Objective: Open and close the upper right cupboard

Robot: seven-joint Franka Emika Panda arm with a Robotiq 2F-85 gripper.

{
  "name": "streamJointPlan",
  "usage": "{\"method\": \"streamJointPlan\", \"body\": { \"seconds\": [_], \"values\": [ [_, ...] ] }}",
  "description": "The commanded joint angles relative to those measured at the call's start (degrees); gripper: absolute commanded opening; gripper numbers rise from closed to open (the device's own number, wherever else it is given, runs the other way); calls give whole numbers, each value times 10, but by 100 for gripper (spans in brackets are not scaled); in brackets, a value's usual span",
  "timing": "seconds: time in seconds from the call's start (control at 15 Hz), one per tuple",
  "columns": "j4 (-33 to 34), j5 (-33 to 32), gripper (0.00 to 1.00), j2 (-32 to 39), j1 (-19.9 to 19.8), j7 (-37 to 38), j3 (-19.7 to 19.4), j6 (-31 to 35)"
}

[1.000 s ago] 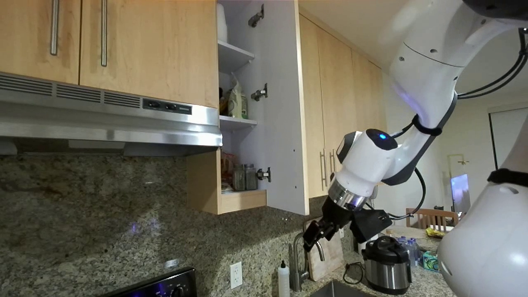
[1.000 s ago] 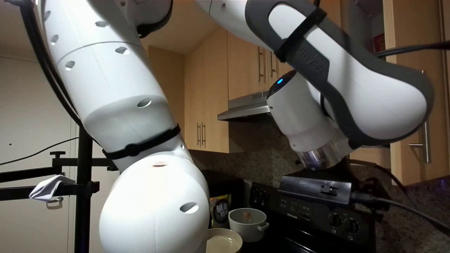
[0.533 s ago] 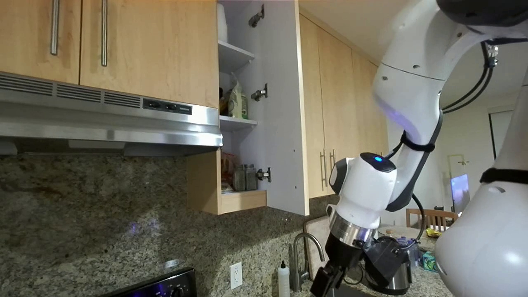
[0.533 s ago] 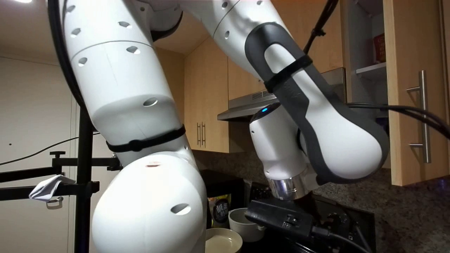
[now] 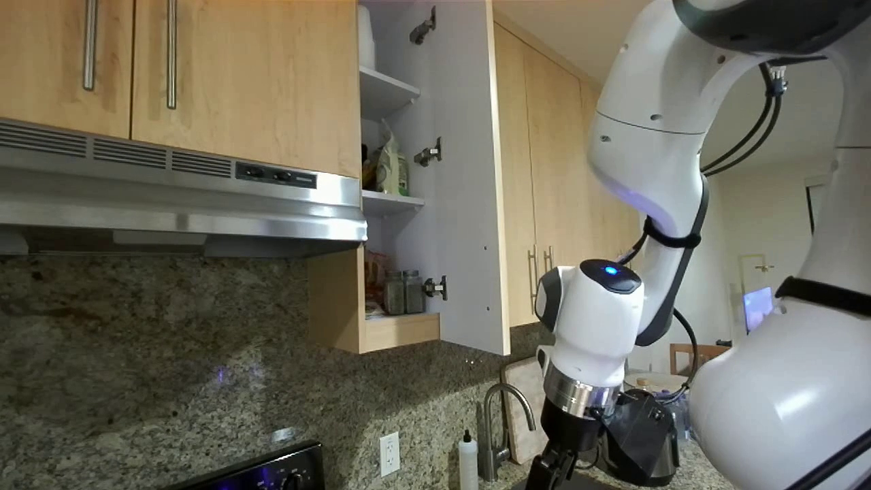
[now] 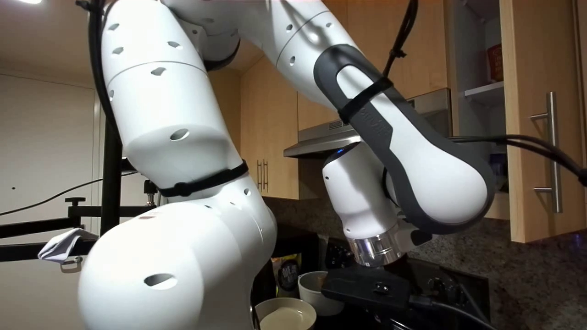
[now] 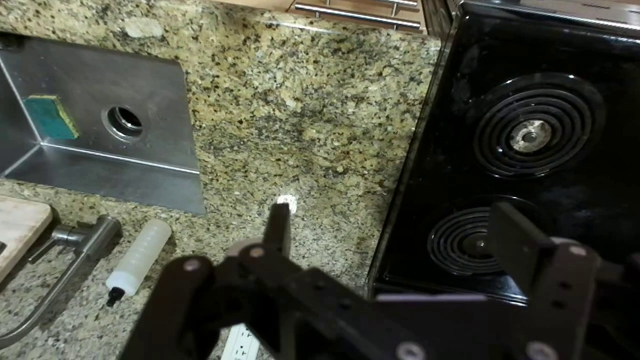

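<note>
The upper right cupboard stands open: its pale inner door face [image 5: 469, 184] is swung out in an exterior view, beside white shelves with bags and jars. In an exterior view, the door's wood front [image 6: 527, 174] carries a vertical metal bar handle [image 6: 554, 151]. My gripper [image 5: 548, 469] is below and to the right of the door's lower edge, apart from it, pointing down. In the wrist view the gripper [image 7: 392, 206] has its fingers wide apart with nothing between them, above the counter and stove edge. The cupboard is out of the wrist view.
A range hood [image 5: 184, 211] adjoins the cupboard. Below are a faucet [image 5: 488, 429], a white bottle [image 5: 468, 463], a sink [image 7: 150, 85], a granite counter [image 7: 310, 110] and a black stove [image 7: 450, 165]. A pot [image 6: 316, 298] and pan [image 6: 286, 316] stand near the arm.
The gripper has moved down and turned to point more steeply downward. The upper arm has shifted left in an exterior view. The open door has not moved.
</note>
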Motion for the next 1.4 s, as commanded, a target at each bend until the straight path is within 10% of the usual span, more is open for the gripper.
{"method": "streamJointPlan", "body": {
  "seconds": [0.0,0.53,1.33],
  "values": [
    [1,0,100,-37,-16,34,35,1],
    [-16,1,100,-199,162,67,-121,1],
    [7,1,100,-307,163,93,-175,0]
  ]
}}
